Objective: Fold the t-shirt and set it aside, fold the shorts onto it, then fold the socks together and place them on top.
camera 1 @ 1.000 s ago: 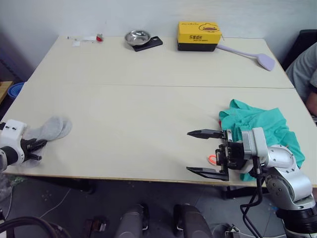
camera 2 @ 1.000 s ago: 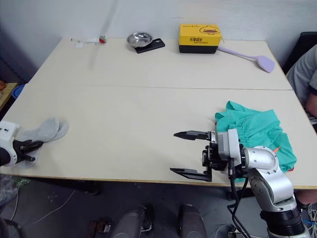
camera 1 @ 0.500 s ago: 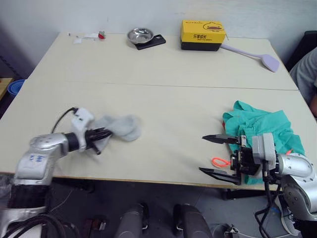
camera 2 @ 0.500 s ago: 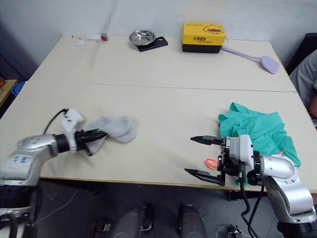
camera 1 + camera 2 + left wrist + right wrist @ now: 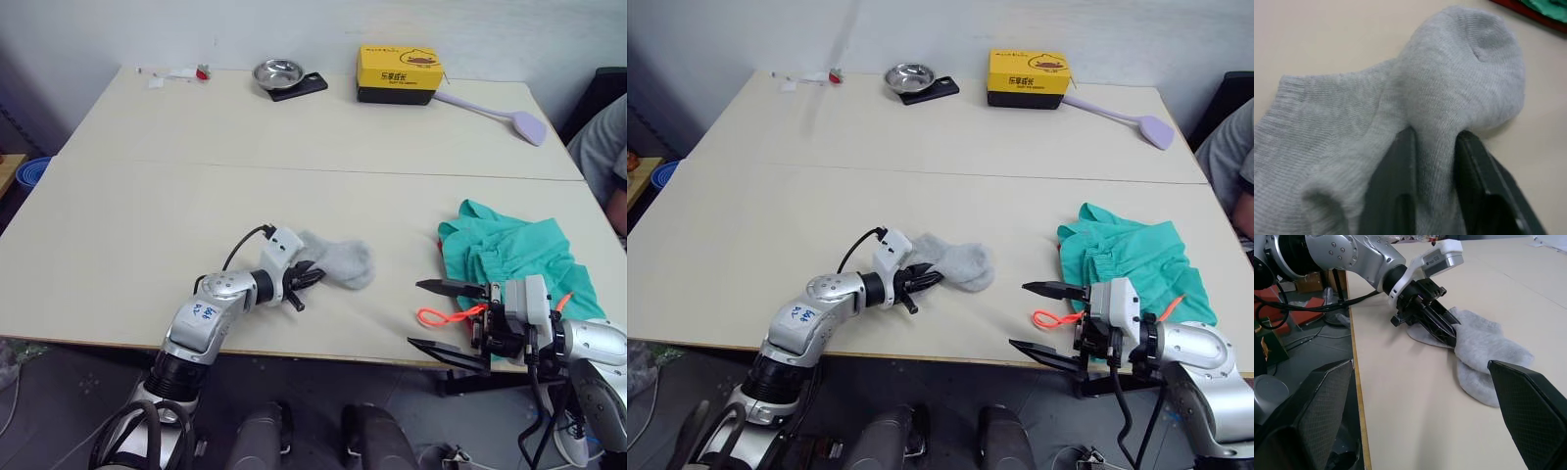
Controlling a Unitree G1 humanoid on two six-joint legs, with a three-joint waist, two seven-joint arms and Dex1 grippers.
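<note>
Between the two claws on the table (image 5: 196,206), head views: left claw (image 5: 306,279) grips the socks (image 5: 338,261); shorts (image 5: 514,257) lie just behind the right claw (image 5: 443,315), spread wide. Left wrist view: fingers (image 5: 1393,188) pinch sock fabric. Right wrist view: socks lie ahead, held by the left claw.

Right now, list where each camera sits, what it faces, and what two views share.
Left and right eye views: head-mounted, looking down over the cream table; both arms show.
Left wrist view: looks along the left gripper, shut on the plain light grey ankle socks.
Right wrist view: looks between the open right gripper fingers at the left arm.
Shared: socks, and teal-green cloth shorts in three.
</note>
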